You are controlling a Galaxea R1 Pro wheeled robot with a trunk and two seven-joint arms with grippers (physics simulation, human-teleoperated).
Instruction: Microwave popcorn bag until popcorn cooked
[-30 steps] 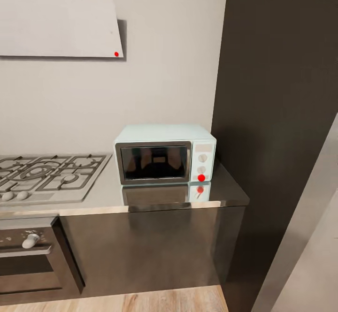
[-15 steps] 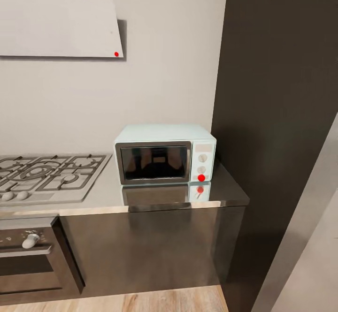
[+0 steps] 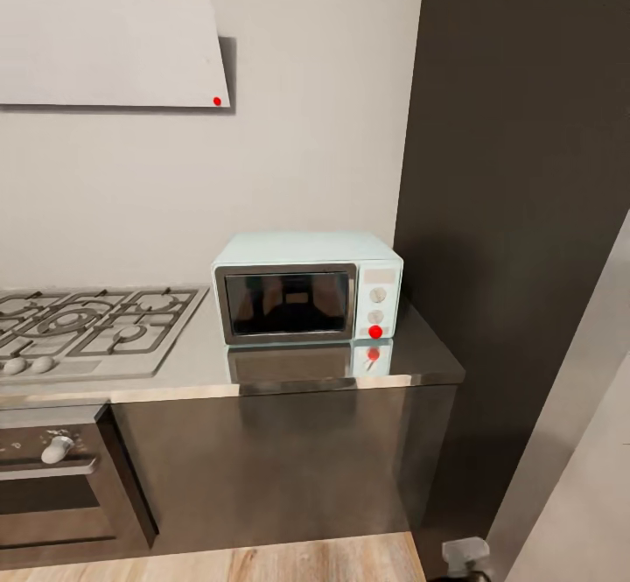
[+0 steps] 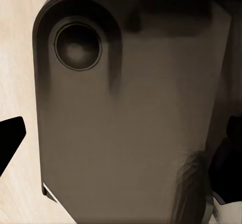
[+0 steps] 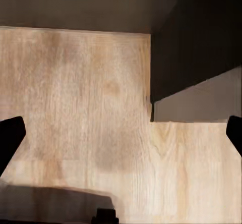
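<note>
The pale mint-blue microwave [image 3: 308, 286] stands on the steel countertop [image 3: 420, 356] against the wall, with its dark glass door closed. The popcorn bag and the popcorn are out of view. In the left wrist view my left gripper [image 4: 121, 143] is open, its dark fingertips [image 4: 11, 135] spread wide over a dark part of my own base [image 4: 126, 108]. In the right wrist view my right gripper [image 5: 122, 135] is open over the wooden floor [image 5: 80, 108], with nothing between its fingers. A grey piece of my right arm [image 3: 464, 556] shows low in the head view, below the counter's right end.
A gas hob [image 3: 87, 324] lies in the worktop left of the microwave. Under it sits a dark built-in oven [image 3: 52, 486], and above it a pale hood [image 3: 109, 44]. A tall dark cabinet [image 3: 516, 214] closes off the counter's right end. Dark cabinet fronts [image 3: 280, 468] run below the worktop.
A grey piece of my right arm has come up into the head view at the bottom right. The microwave and the camera have not moved.
</note>
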